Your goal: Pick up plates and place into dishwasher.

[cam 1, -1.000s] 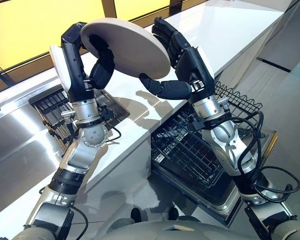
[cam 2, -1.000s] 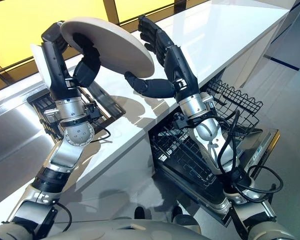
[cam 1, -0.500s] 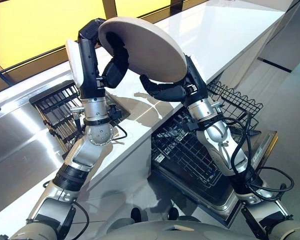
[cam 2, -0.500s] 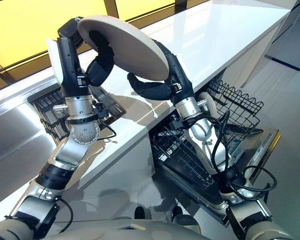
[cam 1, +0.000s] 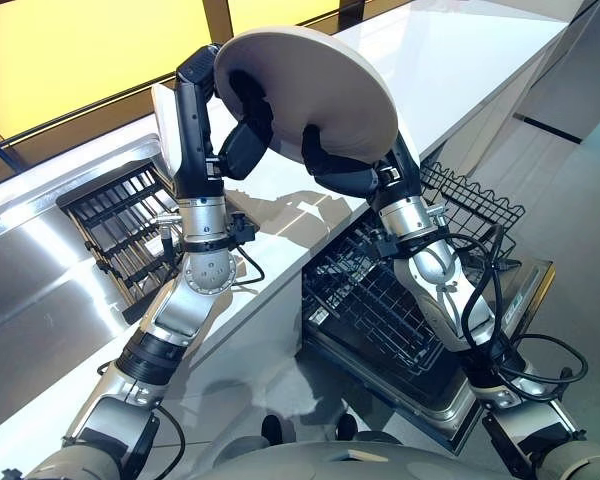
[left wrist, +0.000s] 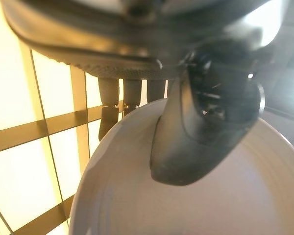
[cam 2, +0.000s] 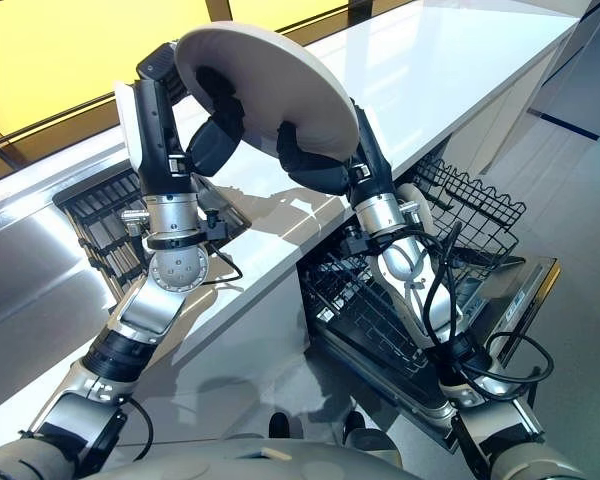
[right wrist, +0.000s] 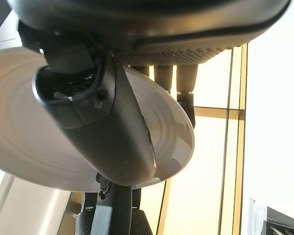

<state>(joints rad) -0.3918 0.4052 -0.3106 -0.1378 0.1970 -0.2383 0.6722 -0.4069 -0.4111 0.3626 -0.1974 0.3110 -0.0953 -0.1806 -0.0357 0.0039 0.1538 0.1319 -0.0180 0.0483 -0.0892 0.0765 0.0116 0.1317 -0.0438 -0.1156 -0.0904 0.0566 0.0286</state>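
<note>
I have the plate (cam 1: 310,90) up in the air above the white surface (cam 1: 450,70), tilted, with its inner face facing my head cameras. Both hands are on it. My left hand (cam 1: 242,140) grips the plate's left edge: in the left wrist view the thumb (left wrist: 196,142) lies across the inner face of the plate (left wrist: 225,196) and the fingers (left wrist: 132,93) curl over the rim behind it. My right hand (cam 2: 315,165) holds the plate from below on the right side; its wrist view shows the thumb (right wrist: 112,142) pressed on the plate's face (right wrist: 19,132) and the fingers (right wrist: 176,81) wrapped round the far edge, so it is clamped on too. Below and to the right of the plate the dishwasher (cam 1: 450,400) stands open, its lower rack (cam 1: 370,300) pulled out and wire-framed, well apart from the plate. A dark tray with slots (cam 1: 115,215) sits on the steel counter to the left of my left arm.
</note>
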